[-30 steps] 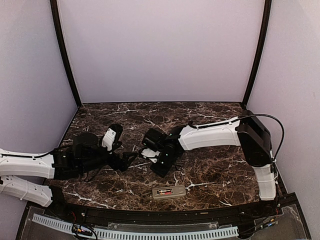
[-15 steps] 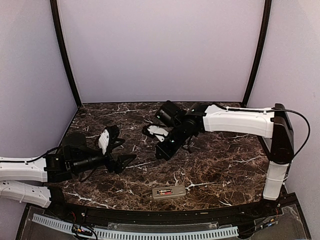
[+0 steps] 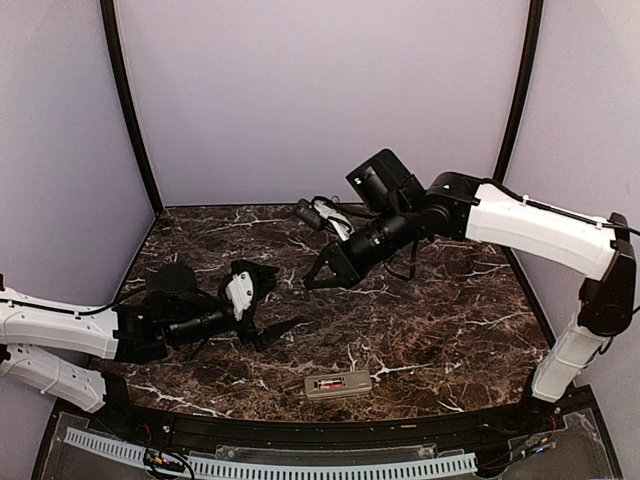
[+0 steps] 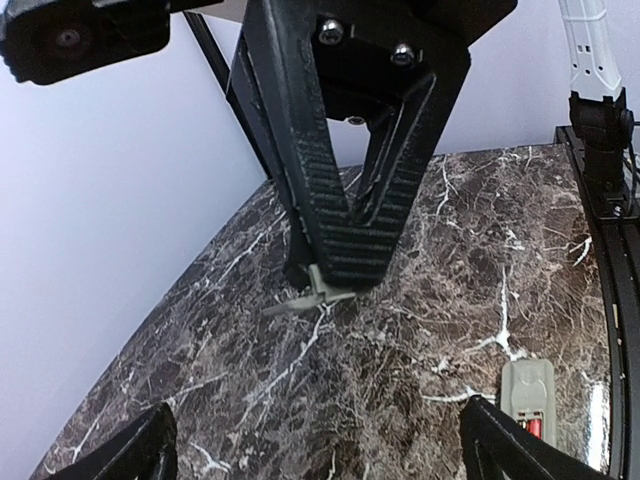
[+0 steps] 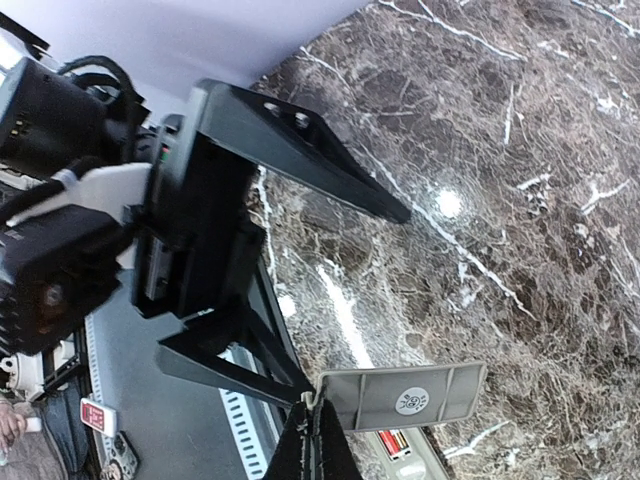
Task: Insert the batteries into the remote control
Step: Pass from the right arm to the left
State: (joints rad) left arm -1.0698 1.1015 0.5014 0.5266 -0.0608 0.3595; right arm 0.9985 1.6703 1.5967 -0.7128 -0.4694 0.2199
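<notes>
Right pincer (image 5: 318, 418) pinches grey cover (image 5: 400, 397) (remote control (image 5: 398, 441) mostly hidden behind it).

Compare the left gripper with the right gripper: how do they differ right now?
The left gripper stands wide open and empty; the right gripper is shut, pinching the flat grey cover by its edge. In the top view the left gripper sits nearer the front edge and the remote control; the right gripper is farther back. Both are black, two-fingered, and clear of the remote control.

robot lab enclosure: plain lilac walls (image 3: 320, 100), dark marble tabletop (image 3: 440, 340)
</notes>
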